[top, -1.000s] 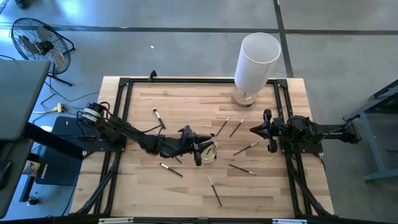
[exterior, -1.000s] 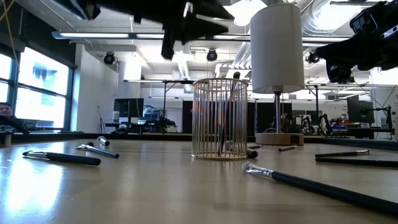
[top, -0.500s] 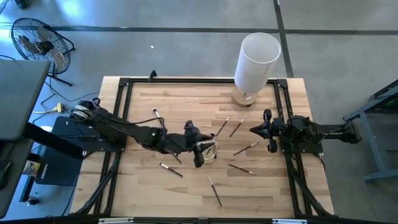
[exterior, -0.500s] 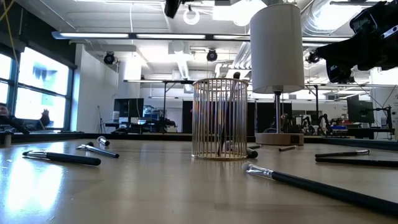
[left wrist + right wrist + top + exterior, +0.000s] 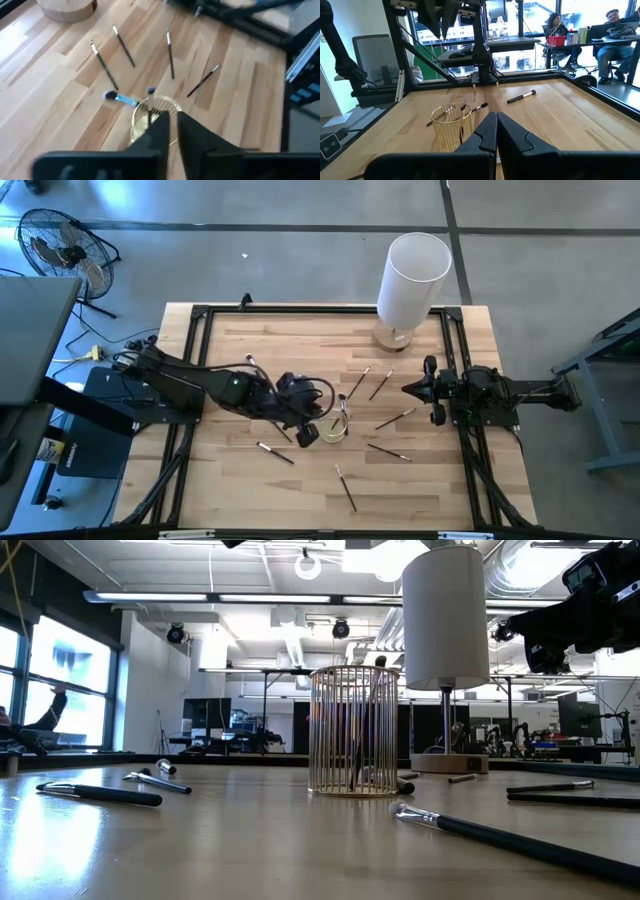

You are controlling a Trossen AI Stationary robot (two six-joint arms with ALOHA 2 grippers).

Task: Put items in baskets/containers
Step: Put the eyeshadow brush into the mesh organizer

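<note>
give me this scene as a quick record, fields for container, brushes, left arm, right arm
container: gold wire cup, upright mid-table, a brush inside
brushes: most loose on the table, e.g. one near the front edge
left gripper: above the table just left of the cup, fingers nearly together, nothing seen held
right gripper: waiting at the table's right side, fingers shut, empty
other: white cylinder at the back

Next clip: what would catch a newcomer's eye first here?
The tall white cylinder on its wooden base at the table's far edge stands out most. At mid-table is a gold wire cup, seemingly with a brush or two inside, and the left claw is raised just beside it. Thin makeup brushes lie scattered over the wooden table.
</note>
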